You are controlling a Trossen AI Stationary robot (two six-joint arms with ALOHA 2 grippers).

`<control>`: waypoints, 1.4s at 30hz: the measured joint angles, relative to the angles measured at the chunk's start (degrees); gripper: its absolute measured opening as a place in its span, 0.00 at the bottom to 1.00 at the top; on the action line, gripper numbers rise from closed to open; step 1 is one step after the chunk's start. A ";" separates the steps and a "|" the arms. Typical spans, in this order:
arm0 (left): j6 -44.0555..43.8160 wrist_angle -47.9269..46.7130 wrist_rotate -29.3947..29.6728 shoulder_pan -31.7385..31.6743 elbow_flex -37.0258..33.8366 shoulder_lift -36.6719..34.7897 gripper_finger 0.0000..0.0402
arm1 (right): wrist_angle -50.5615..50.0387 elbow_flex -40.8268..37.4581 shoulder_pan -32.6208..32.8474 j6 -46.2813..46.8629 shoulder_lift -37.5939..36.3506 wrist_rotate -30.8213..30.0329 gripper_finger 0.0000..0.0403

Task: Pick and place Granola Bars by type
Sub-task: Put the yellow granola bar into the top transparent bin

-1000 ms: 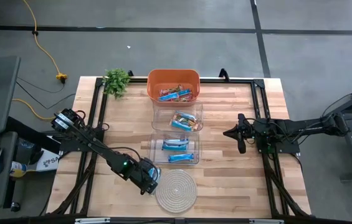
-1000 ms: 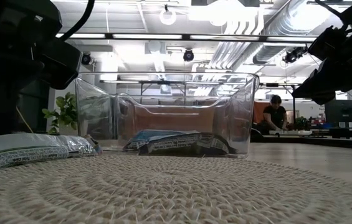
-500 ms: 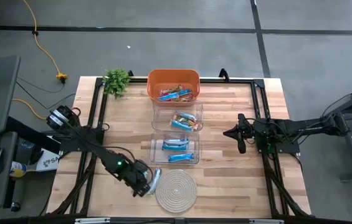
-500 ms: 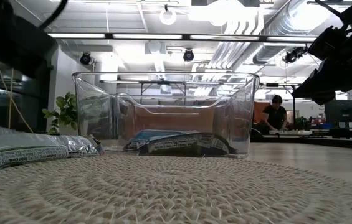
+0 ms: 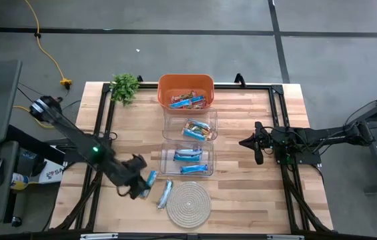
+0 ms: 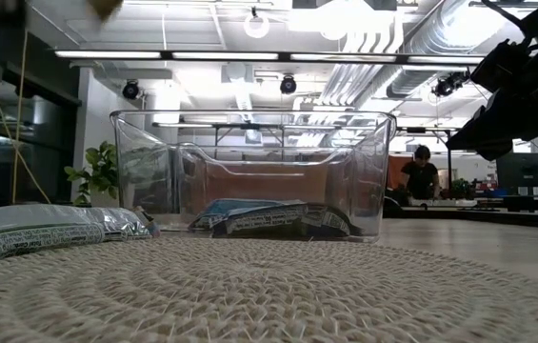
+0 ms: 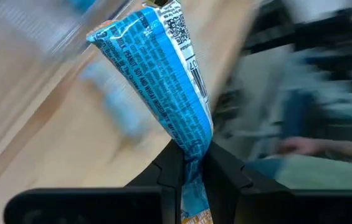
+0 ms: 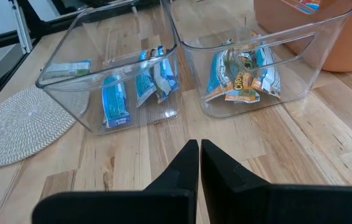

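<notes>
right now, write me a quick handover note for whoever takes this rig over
Left gripper: shut on a blue granola bar, lifted near the front left of the table.
Right gripper: shut, empty, parked at the right side, facing the bins.
Things: one loose blue bar lies by the woven coaster. The near clear bin holds blue bars; the middle clear bin holds multicoloured ones; the orange bin holds unsorted bars.
Done: some bars sorted into both clear bins.
Left: place the held bar, pick up the loose one, empty the orange bin.

Overhead, tabletop and wrist cameras share the clear bin (image 5: 187, 160)
</notes>
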State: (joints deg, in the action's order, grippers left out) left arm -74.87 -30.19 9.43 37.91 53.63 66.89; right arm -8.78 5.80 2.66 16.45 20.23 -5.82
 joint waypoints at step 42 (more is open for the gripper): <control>52.08 49.69 -9.38 -37.17 0.11 -2.66 0.11 | 0.00 0.00 0.02 0.00 0.00 0.00 0.00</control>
State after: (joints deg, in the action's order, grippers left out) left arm -22.79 19.50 0.05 0.74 53.74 64.22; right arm -8.78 5.80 2.68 16.45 20.23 -5.82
